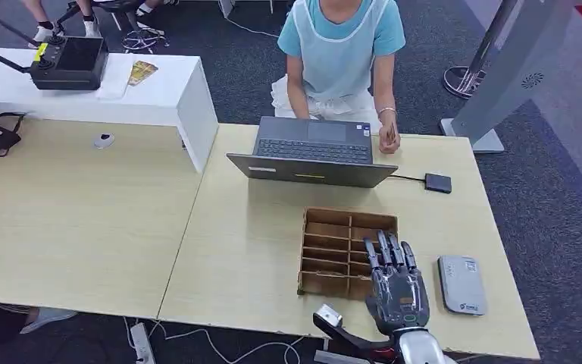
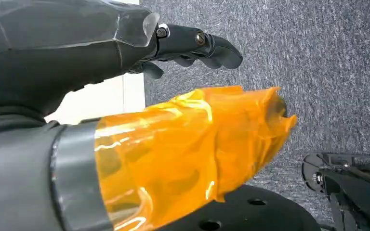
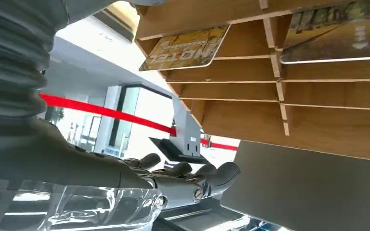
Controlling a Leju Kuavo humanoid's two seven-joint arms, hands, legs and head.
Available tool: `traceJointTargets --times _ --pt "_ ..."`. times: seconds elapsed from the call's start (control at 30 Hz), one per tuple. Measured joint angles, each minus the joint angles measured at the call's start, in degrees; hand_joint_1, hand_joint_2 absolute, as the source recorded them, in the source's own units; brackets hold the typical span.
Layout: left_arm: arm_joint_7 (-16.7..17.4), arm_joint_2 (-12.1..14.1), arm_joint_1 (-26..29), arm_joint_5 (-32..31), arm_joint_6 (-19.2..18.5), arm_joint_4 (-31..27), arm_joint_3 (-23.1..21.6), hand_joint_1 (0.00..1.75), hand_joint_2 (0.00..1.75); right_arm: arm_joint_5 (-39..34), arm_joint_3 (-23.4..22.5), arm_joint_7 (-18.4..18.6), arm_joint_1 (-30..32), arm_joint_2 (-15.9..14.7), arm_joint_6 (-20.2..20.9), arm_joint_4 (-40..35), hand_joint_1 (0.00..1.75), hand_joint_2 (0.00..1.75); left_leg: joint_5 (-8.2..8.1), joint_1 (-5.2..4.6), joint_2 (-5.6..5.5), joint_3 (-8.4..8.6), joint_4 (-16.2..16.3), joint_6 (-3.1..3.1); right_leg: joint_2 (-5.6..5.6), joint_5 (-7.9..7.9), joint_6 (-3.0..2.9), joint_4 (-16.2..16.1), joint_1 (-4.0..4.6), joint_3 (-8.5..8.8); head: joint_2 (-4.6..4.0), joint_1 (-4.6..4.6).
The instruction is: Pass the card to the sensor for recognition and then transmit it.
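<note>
Dark grey carpet surrounds 2 pale wood benches, with a white bench (image 1: 83, 95) at the upper left of the head view. On the nearer bench (image 1: 250, 250): an open laptop (image 1: 314, 152) at centre with a person (image 1: 342, 57) seated behind it, a small dark box (image 1: 438, 183) wired to it, a wooden divided rack (image 1: 333, 250) at lower centre, and a grey flat sensor (image 1: 461, 283) at lower right, lying just beside the rack. The right hand (image 1: 395, 284) hovers over the rack's right end, fingers (image 1: 390, 250) straight and slightly apart, holding nothing.

Left wrist view: the left hand (image 2: 125, 53) hangs over carpet, thumb wrapped in orange film (image 2: 192, 144); dark fingers (image 2: 212, 45) extend, slightly bent, with nothing in them, so open and empty.

Right wrist view: rack slots seen close up. A yellow card (image 3: 185, 48) marked MOTEL sits tilted in 1 slot at upper centre; a second card (image 3: 337, 36) lies in a slot at upper right. Right-hand fingers (image 3: 192, 180) at lower centre are apart from both cards.

Progress: early stage, by my read. No card is picked yet; the grasp, the pass over the sensor and the handover are all left. Which card is the target I cannot tell.
</note>
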Motion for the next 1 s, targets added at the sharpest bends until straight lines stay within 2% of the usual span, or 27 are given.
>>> traceJointTargets --times 0.57,1.0 --pt "0.3 0.0 0.0 0.0 0.0 0.0 0.0 0.0 0.0 0.0 -0.9 0.1 0.5 0.0 0.5 0.0 0.0 1.75 0.0 0.0 0.0 0.0 0.0 0.0 0.0 0.0 0.0 0.0 0.0 0.0 0.0 0.0" --pt "0.3 0.0 0.0 0.0 0.2 0.0 0.0 0.0 0.0 0.0 -3.3 -2.8 1.7 1.4 1.8 0.0 0.12 1.75 0.0 0.0 0.0 0.0 0.0 0.0 0.0 0.0 0.0 0.0 0.0 0.0 0.0 0.0"
